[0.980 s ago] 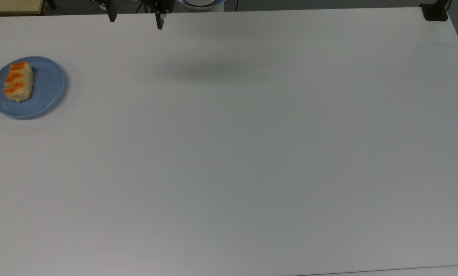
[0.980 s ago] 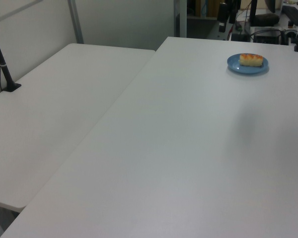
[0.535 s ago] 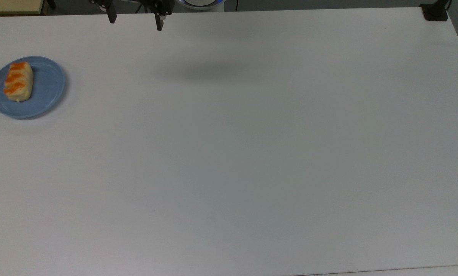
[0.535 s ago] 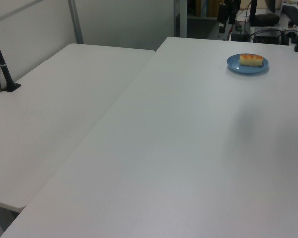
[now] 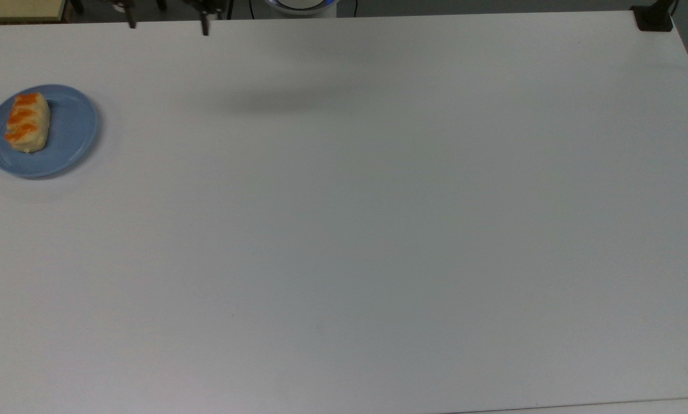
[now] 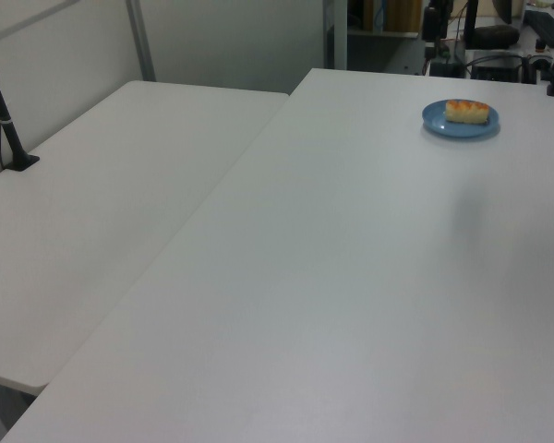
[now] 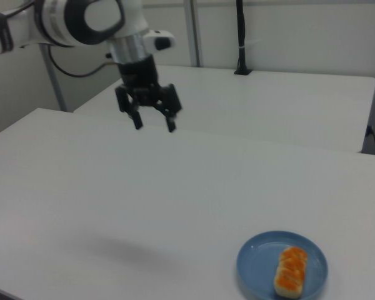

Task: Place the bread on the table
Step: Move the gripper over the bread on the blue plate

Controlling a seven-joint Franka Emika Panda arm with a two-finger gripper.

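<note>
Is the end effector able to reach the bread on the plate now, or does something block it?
Probably yes. The open end effector hangs high above the table, and nothing stands between it and the bread on the blue plate.

- The arm (image 7: 62, 22) reaches in from the right view's upper left, its white links running across to a downward-turned wrist.
- The gripper (image 7: 154, 125) hangs below the wrist, pointing straight down, high in the air.
- Its 2 black fingers (image 7: 137, 120) are spread wide apart with nothing between them.
- In the top view, the 2 fingertips (image 5: 205, 29) poke in at the upper edge.
</note>
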